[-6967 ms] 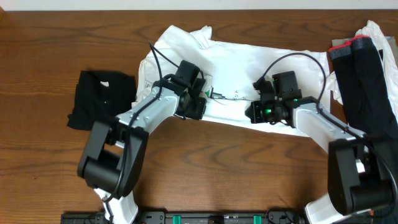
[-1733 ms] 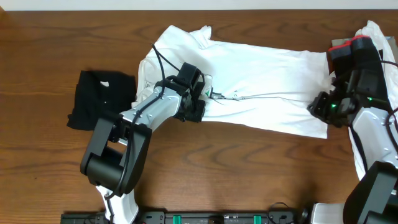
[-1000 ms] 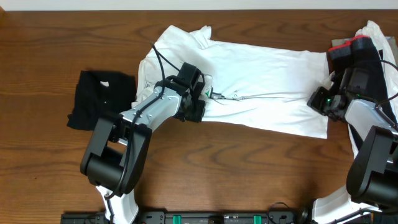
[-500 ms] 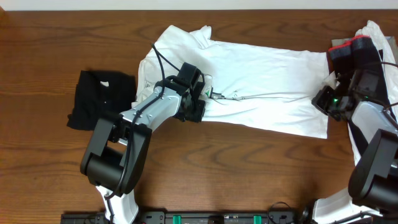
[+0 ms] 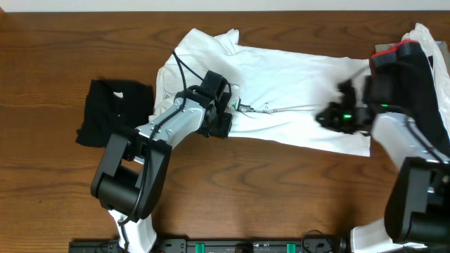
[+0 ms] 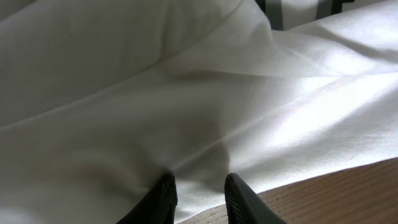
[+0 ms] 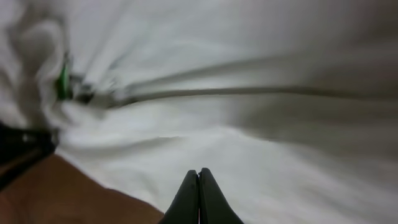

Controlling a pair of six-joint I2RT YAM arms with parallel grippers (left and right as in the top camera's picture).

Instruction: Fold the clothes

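Farthest left, a black garment (image 5: 116, 112) lies folded, well apart from the left claw (image 6: 198, 194) on its outer side. That claw is part open over the near edge of the white T-shirt (image 5: 295, 91), which spreads from it toward the right claw (image 7: 199, 186). The right claw is pressed together, holds nothing and sits low over the cloth. Light and limp, the shirt will likely sag and drag, so hem corners or shoulders look the best holds.

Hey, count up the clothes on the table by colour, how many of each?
White: 2 (spread T-shirt, white garment at right edge)
Black: 2 (black garment at left, black garment at right)
Total: 4
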